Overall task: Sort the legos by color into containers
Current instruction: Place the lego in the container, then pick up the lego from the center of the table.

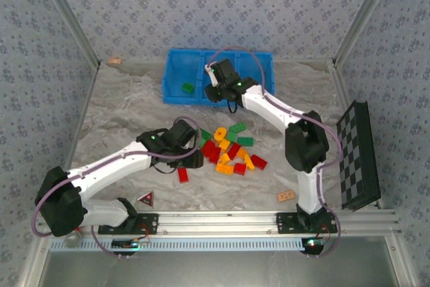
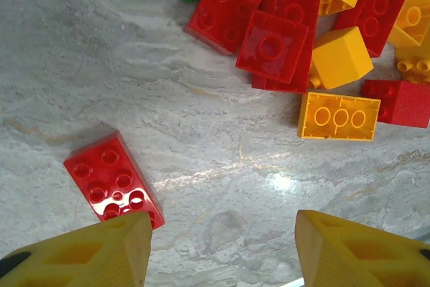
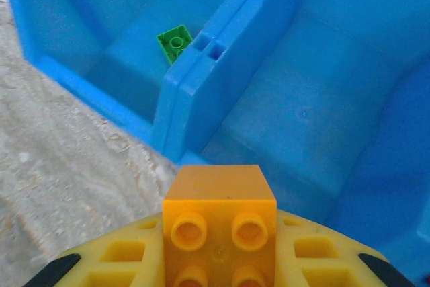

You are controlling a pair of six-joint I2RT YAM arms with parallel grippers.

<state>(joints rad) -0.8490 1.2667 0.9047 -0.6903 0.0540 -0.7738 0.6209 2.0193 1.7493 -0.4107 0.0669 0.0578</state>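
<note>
Two grippers logged: right gripper (image 3: 220,268) had jaws clamped on orange brick (image 3: 220,199) over blue bin (image 3: 201,82); left gripper (image 2: 222,233) had jaws apart, red brick (image 2: 113,183) at 10 o'clock.

- Bare table (image 1: 121,105) lay open between the bin (image 1: 176,92) and the pile (image 1: 232,149), and across the far left.
- Bare table lay between the left gripper's (image 2: 222,250) parted fingers. A lone red brick (image 2: 113,178) sat just beside the left finger, with the pile beyond.
- The right arm (image 1: 269,105) ran from the near right to the bin, closing off the pile's right side.
- Under the orange brick (image 3: 219,199) in the right gripper (image 3: 218,260), the middle compartment (image 3: 289,119) was bare. Its divider (image 3: 201,78) stood left, with a green brick (image 3: 175,42) beyond.
</note>
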